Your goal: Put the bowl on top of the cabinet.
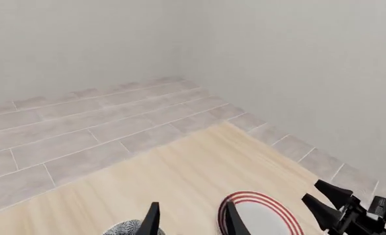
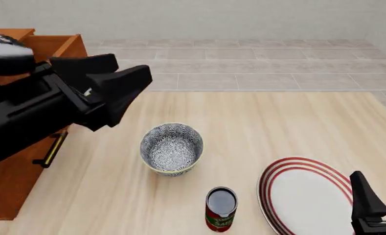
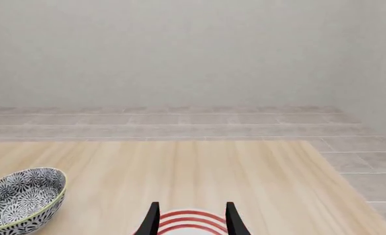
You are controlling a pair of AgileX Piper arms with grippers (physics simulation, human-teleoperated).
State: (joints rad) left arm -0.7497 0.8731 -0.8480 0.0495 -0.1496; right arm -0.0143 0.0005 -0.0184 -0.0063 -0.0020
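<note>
A: What is the left gripper (image 2: 118,88) doing?

B: It is hanging over the table (image 2: 258,127) beside the cabinet (image 2: 10,181), its fingers spread apart and gripping nothing. In its own wrist view the two fingertips are standing well apart, with bare wood showing between them.

A: And the right gripper (image 3: 189,218)?

B: It is sitting low at the near right corner, also spread, with nothing between its fingers. It is hovering over the plate (image 2: 304,196), the flat white one with red rings.

A: Where is the bowl (image 2: 171,148) sitting?

B: It is standing upright on the table, near the middle, in front of and below the left gripper in the front view, apart from both grippers. It is lying between the cabinet on the left and the plate on the right.

A: Anything else nearby?

B: A can (image 2: 220,209) is standing upright just nearer the camera than the bowl, close to the plate's left rim but not touching it, as far as I am seeing.
</note>
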